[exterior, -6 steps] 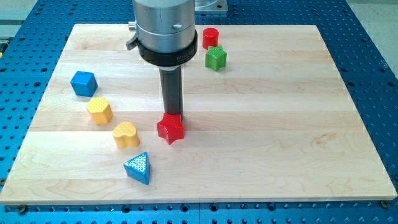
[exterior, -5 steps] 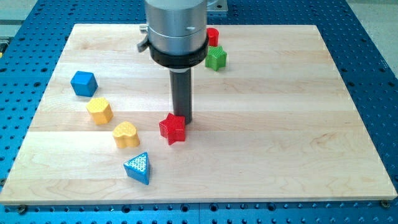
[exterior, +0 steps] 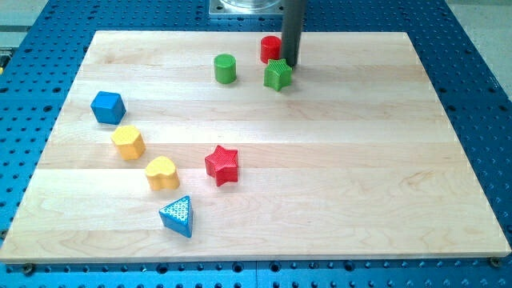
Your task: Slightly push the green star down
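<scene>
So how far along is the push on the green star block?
Done: my tip stands at the green star block, at its upper right edge, beside the red cylinder block. In hand: lining up. Left: the slight downward push toward the view's bottom.

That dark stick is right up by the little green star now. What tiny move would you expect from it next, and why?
Probably a short slide toward the view's bottom. My tip sits at the upper right edge of the green star-shaped block, with the red cylinder block just to the tip's left. Pushing from there should nudge the star down the wooden board, perhaps slightly leftward.
</scene>
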Available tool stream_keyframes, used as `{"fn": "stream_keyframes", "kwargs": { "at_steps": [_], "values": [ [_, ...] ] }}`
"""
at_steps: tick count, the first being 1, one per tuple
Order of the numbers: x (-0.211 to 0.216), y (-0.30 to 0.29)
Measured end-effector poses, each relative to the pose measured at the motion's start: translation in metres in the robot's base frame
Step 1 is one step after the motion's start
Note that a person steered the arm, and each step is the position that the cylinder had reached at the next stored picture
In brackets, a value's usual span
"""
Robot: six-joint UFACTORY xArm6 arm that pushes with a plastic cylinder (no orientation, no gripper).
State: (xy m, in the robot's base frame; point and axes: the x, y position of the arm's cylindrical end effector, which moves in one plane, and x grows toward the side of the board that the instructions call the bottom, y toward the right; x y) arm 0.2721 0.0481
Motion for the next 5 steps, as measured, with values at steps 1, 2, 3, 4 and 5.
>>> {"fn": "stream_keyframes", "kwargs": {
  "at_steps": [1, 2, 3, 4, 5],
  "values": [
    [0.073, -0.017],
    [0.096, -0.014],
    [0.113, -0.037],
    [0.091, -0.044],
    [0.078, -0.082]
  ]
}}
